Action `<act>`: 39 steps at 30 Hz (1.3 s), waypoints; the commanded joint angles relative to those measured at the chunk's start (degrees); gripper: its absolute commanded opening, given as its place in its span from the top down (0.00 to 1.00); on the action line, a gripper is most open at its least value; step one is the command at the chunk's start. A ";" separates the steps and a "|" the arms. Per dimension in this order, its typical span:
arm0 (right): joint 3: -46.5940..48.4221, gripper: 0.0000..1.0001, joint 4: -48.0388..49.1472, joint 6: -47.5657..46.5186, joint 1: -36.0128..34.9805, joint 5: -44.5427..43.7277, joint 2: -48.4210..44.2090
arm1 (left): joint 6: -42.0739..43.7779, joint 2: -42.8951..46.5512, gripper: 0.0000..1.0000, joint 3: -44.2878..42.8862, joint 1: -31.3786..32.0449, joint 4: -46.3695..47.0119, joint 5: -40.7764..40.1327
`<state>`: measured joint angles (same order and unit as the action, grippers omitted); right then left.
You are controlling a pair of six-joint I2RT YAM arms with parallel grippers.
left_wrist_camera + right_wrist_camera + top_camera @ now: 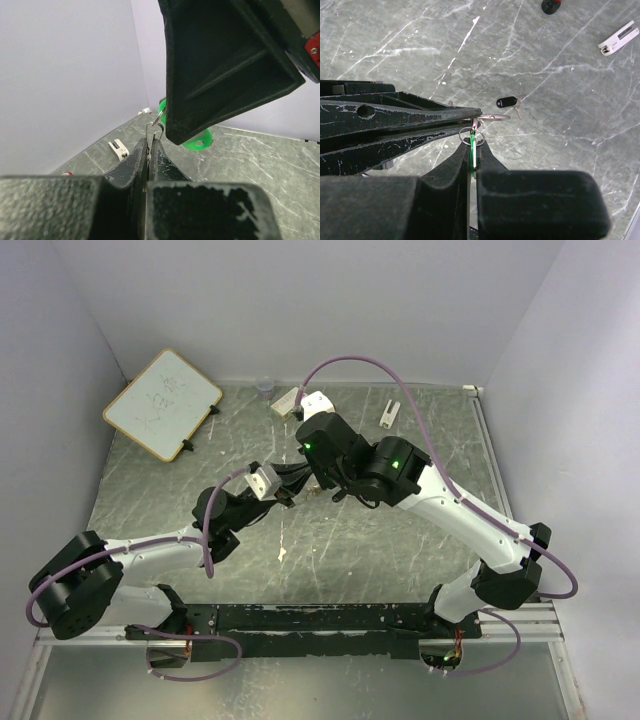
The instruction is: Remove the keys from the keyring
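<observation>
Grey-green marbled tabletop (360, 560) boxed in by plain white walls (300, 300), with both arms meeting mid-table. The left gripper (150, 143) is pinched tight on the thin silver wire keyring (155, 125), which is held up off the surface. The right gripper (473, 146) is clamped on the green-headed metal key (472, 159). The right wrist view catches the black-headed key (507, 102), lying loose on the table below; the left wrist view shows the round green head best.

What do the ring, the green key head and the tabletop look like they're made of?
Ring: thin silvery wire, shiny, likely steel. Green key head: bright, smooth, probably plastic. Tabletop: grey-green with white veins, marble-like, maybe only a printed surface.
</observation>
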<state>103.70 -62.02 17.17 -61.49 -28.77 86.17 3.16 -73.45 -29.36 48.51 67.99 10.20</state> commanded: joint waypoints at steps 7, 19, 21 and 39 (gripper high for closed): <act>-1.71 1.00 1.70 0.55 -0.36 1.70 -1.97 | 2.45 0.66 0.93 -1.33 -0.26 -0.87 -3.86; -6.83 1.00 3.60 2.33 -0.58 1.79 -5.58 | 4.48 3.02 0.93 -3.97 -0.30 -4.31 -5.49; -7.98 1.00 4.54 2.38 -0.57 1.39 -5.98 | 3.88 3.99 0.93 -3.68 -0.27 -4.33 -4.68; -12.92 1.00 12.02 -0.54 -0.23 -5.26 -4.71 | 2.82 13.23 0.93 0.07 -0.19 -6.29 -3.54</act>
<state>92.82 -50.04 17.47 -62.08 -29.04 82.00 6.42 -63.51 -30.00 48.58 58.06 7.73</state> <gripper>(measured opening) 0.023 0.084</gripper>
